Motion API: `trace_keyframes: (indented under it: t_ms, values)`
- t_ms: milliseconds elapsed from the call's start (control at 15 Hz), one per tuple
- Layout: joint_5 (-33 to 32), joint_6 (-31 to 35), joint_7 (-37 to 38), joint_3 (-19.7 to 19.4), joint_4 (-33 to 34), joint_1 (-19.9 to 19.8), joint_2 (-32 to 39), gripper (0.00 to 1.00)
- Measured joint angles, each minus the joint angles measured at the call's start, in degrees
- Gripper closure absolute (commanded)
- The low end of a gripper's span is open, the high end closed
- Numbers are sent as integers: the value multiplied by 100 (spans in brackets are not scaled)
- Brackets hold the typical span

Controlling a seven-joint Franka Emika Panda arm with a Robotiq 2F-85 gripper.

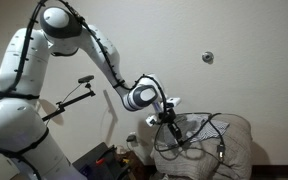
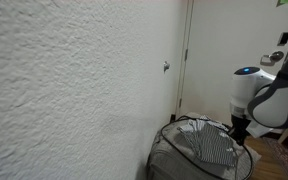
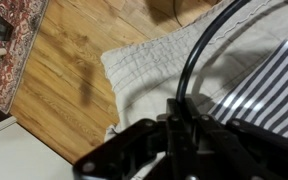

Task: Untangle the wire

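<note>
The wire [image 3: 197, 52] is a thin black cable that rises from between my fingers and curves away to the upper right in the wrist view. My gripper [image 3: 176, 108] is shut on it, above a pale quilted cover [image 3: 144, 60] and a striped cloth [image 3: 269, 80]. In an exterior view the gripper [image 1: 169, 124] hangs over the padded seat [image 1: 236, 140], with loose loops of the wire [image 1: 206, 128] spread across it. In an exterior view the wire [image 2: 189, 124] arches over the striped cloth [image 2: 216, 148], and the gripper [image 2: 236, 128] reaches down at its right side.
Wood floor [image 3: 64, 85] and a patterned rug [image 3: 9, 25] lie beside the seat. A stiff black rod with a small camera [image 1: 74, 98] sticks out behind the arm. A textured white wall [image 2: 74, 90] and a door [image 2: 224, 40] stand close by.
</note>
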Motion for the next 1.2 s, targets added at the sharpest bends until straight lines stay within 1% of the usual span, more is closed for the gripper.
trace_keyframes:
  t_ms: [467, 733, 1000, 1200]
  values:
    - [-214, 0, 0, -116, -190, 304, -144, 98]
    - [-247, -2, 1, -193, -229, 405, -182, 98]
    - [-247, -7, 2, -333, -231, 388, -207, 98]
    - [-247, -8, 0, -405, -240, 304, -289, 98]
